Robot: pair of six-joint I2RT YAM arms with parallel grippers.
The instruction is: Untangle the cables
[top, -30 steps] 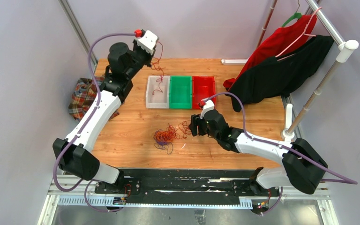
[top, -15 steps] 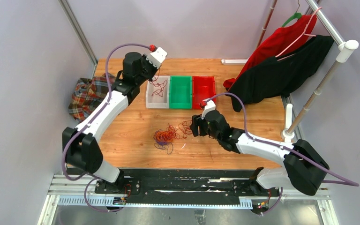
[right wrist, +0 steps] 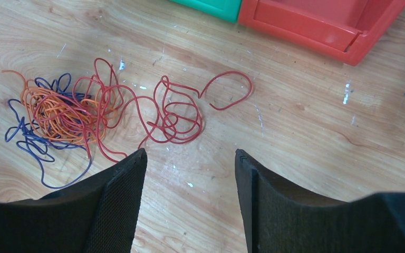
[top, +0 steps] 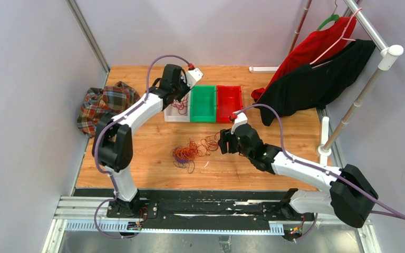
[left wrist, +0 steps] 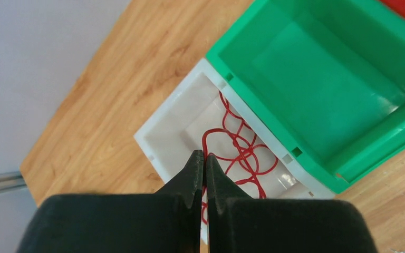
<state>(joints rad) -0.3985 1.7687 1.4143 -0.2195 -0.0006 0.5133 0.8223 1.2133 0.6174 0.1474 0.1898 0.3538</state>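
Top external, wooden table (top: 153, 142), tangled cables (top: 190, 153), lilac walls (top: 31, 63)

Pale lilac walls (top: 26, 79) and a slanting metal post (top: 87, 34) enclose an evenly lit wooden table (top: 147, 158) (its top scuffed with small white flecks), a plaid cloth (top: 101, 105) at its left edge and a clothes rack (top: 360, 100) on the right holding a red garment (top: 308, 50) and a black garment (top: 316, 84).

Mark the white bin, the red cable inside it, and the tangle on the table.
white bin (left wrist: 176, 108), left wrist view, its left wall
red cable (left wrist: 241, 147), left wrist view, knotted loops inside the bin
cable tangle (right wrist: 58, 113), right wrist view, orange coil
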